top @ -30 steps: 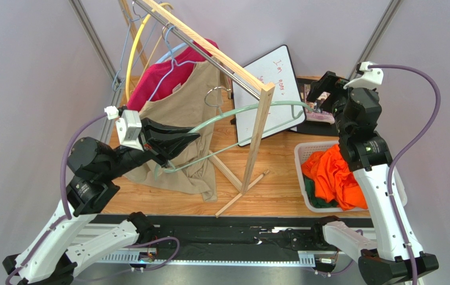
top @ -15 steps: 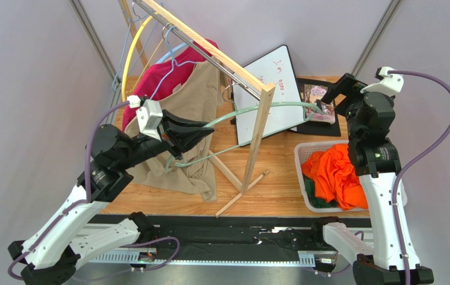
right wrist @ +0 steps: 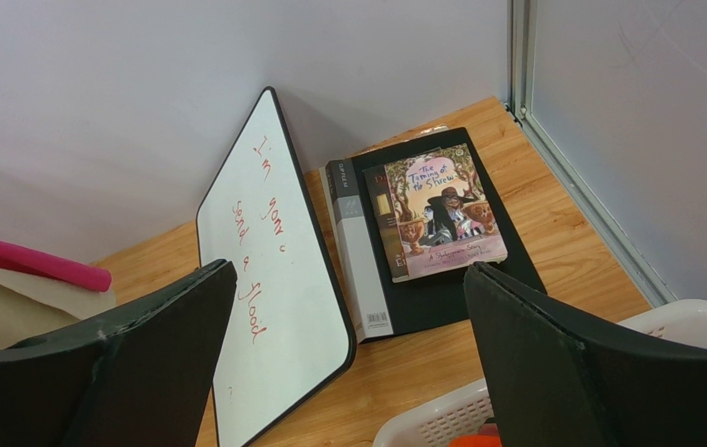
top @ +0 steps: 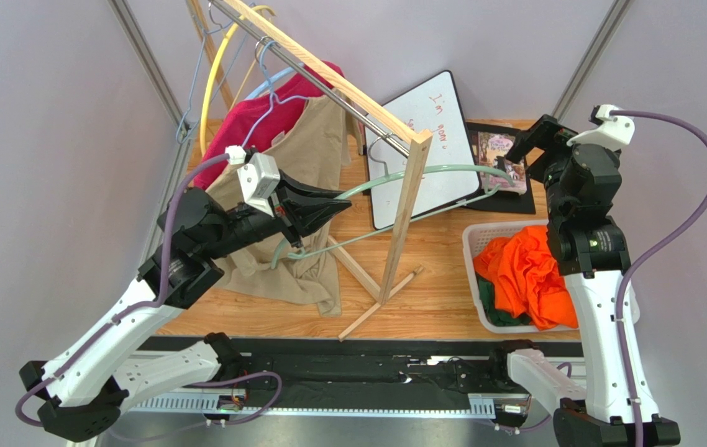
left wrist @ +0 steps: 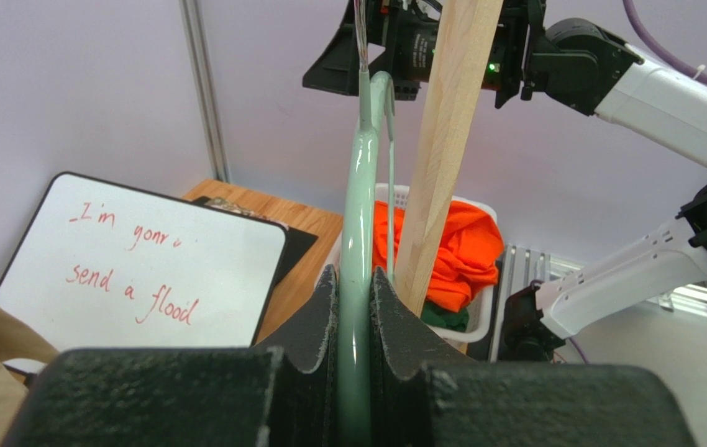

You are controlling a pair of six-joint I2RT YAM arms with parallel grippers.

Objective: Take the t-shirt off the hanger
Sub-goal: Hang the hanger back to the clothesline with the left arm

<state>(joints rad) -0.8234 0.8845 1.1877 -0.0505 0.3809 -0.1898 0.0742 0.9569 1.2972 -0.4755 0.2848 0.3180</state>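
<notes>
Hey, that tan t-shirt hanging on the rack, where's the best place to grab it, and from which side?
Probably its lower hem, coming from the near side. The tan t-shirt hangs loose and bunched there with open room in front, while its shoulders sit crowded under the wooden rail beside a red garment.

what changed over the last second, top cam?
Left hand, shut on the green hanger, carried it right, hook now near the rack's end post. Right hand, open, pulled back right, away from the hanger's end, then stopped. Tan t-shirt, basket, whiteboard unchanged.
</notes>
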